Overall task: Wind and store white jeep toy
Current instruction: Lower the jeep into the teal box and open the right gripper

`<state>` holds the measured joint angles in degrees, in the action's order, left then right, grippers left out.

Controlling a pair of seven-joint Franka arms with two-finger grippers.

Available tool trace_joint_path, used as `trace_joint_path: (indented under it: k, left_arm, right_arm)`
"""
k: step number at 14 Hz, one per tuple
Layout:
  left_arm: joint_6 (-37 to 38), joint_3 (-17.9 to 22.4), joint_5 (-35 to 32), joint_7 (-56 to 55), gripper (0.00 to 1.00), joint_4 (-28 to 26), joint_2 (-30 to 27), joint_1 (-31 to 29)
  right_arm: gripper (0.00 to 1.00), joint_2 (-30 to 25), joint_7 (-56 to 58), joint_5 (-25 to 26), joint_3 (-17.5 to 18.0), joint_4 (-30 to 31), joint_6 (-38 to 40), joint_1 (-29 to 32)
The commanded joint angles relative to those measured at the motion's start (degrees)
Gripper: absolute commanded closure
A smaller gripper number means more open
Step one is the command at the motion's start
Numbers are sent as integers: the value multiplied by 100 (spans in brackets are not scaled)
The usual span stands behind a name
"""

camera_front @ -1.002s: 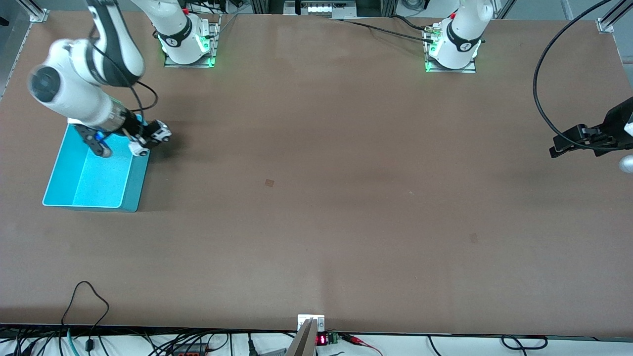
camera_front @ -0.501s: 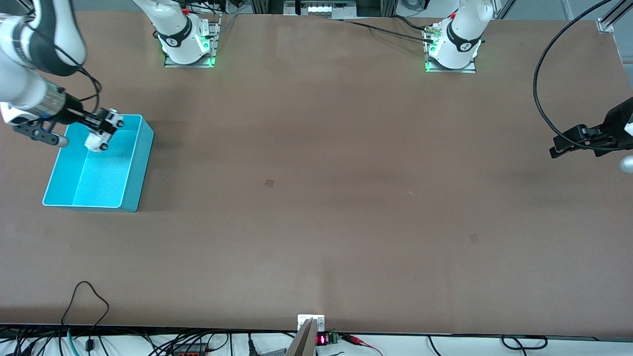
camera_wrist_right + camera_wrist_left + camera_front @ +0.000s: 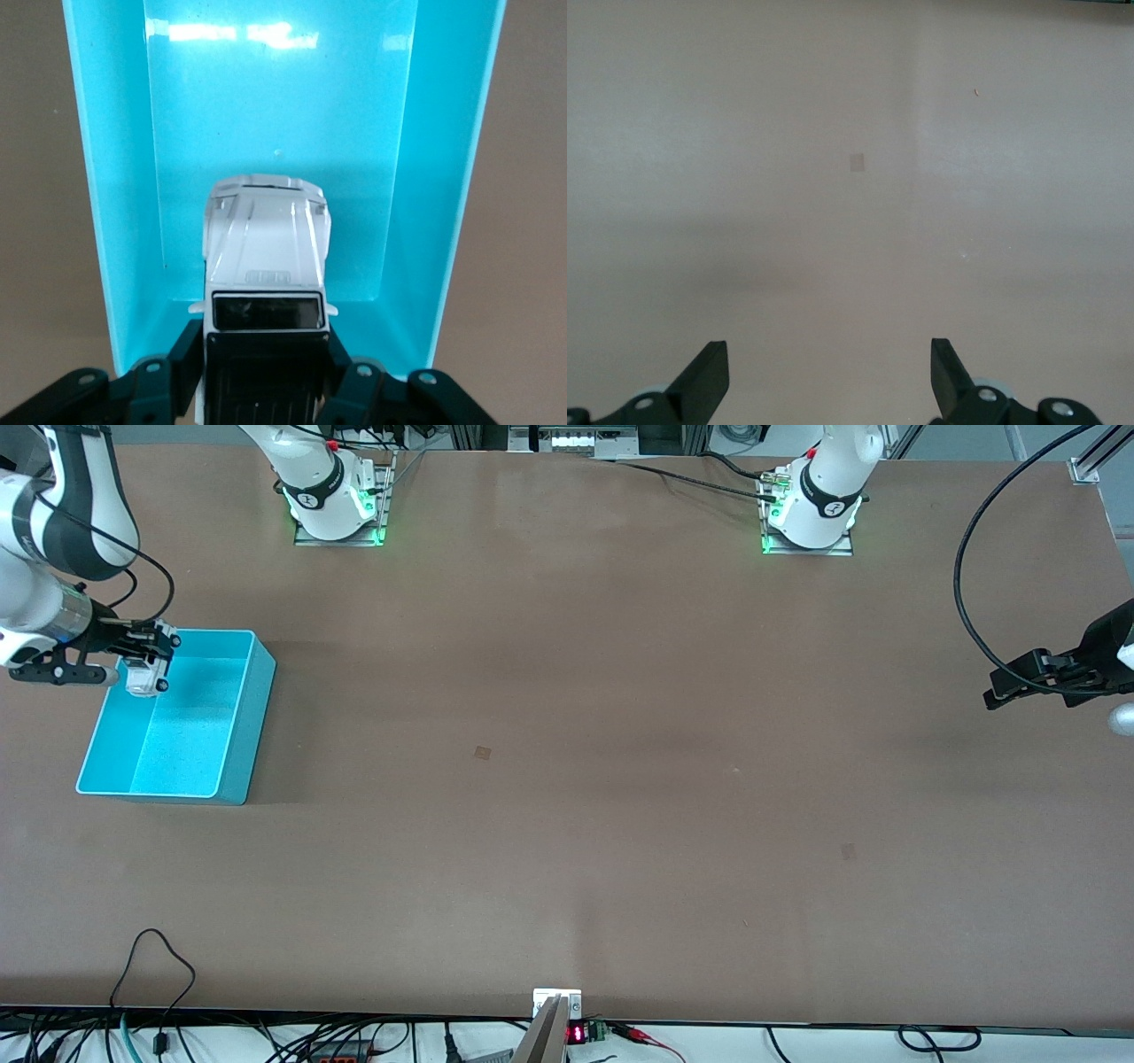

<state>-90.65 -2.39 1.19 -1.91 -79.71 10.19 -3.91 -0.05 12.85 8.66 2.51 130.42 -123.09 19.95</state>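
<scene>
Right gripper (image 3: 142, 662) hangs over the teal bin (image 3: 239, 717), at the bin's end farthest from the front camera, jaws clamped on the sides of the white jeep toy (image 3: 266, 266), hood pointing along the bin. Left gripper (image 3: 829, 376) waits over bare table (image 3: 620, 779) at its own end, jaws wide apart, holding nothing.

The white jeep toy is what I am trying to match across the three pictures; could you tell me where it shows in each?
Front view: the white jeep toy hangs in the right gripper, over the teal bin.
Left wrist view: not in it; only bare table and the open left gripper.
Right wrist view: low in the middle, gripped at its black roof, hood out over the bin.
Shared landmark: the teal bin, in the front and right wrist views.
</scene>
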Motion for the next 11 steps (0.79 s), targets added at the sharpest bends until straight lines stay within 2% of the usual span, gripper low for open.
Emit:
trace_joint_path:
  k: [1, 11]
  left_arm:
    - [-75, 1, 83, 24, 0, -62, -53, 22]
    - [-5, 1, 92, -55, 0, -71, -61, 4]
  right_arm:
    - [74, 417, 139, 101, 56, -113, -433, 35]
    - [74, 1533, 51, 566, 56, -104, -1428, 62]
